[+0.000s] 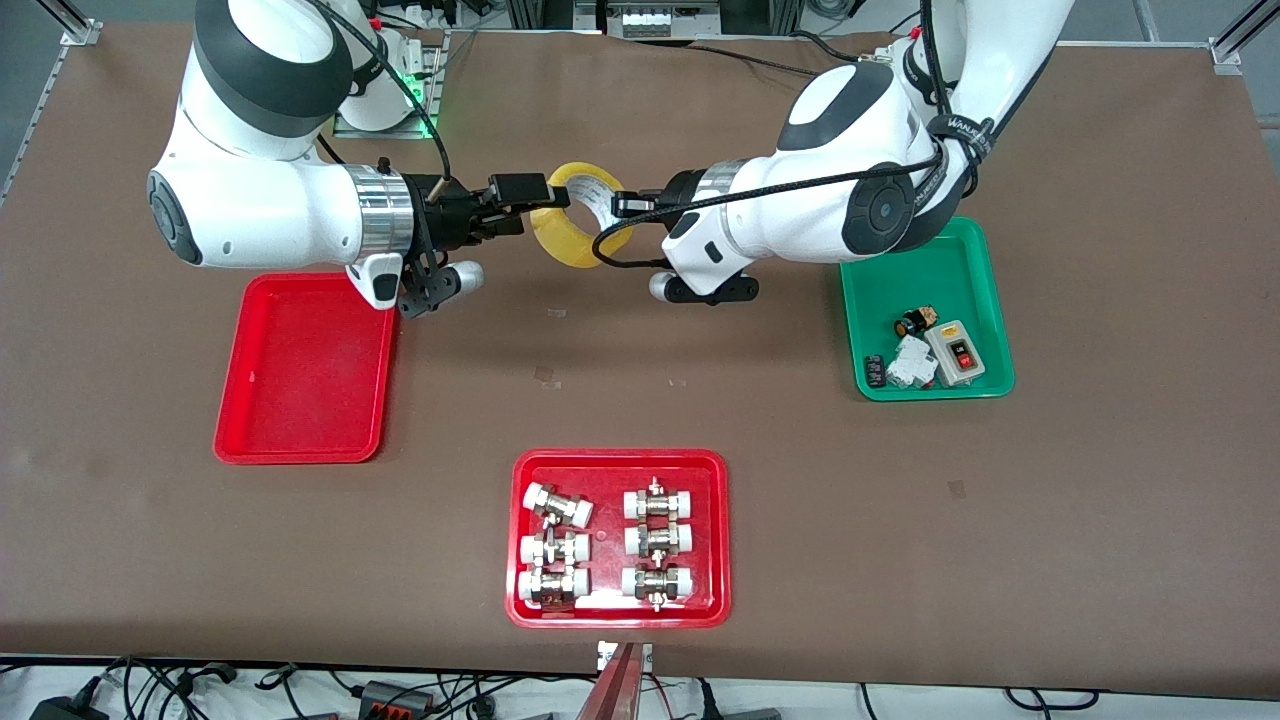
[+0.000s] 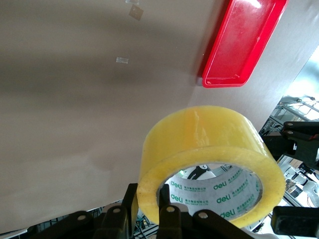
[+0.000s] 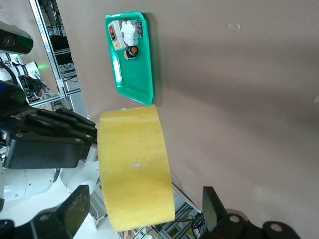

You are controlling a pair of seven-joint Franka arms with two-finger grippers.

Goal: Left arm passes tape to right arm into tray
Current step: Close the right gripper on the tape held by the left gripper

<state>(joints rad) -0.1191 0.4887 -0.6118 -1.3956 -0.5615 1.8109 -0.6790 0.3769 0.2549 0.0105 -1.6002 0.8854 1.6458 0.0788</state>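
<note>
Fittings tray (image 1: 618, 460) nearest, plain red tray (image 1: 305, 375) bare, left claw (image 1: 612, 207) clamping tape (image 1: 570, 243) over desk (image 1: 1100, 480), right claw (image 1: 528, 200) spread around it.

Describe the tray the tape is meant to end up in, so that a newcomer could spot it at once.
Start at the brown table and go to the left arm's end. There, under the left arm's wrist, lies the plain red tray, glossy, with rounded corners and a raised rim. Unlike the other red tray, which holds white-capped metal fittings, and the green tray with electrical parts, it holds nothing.
</note>
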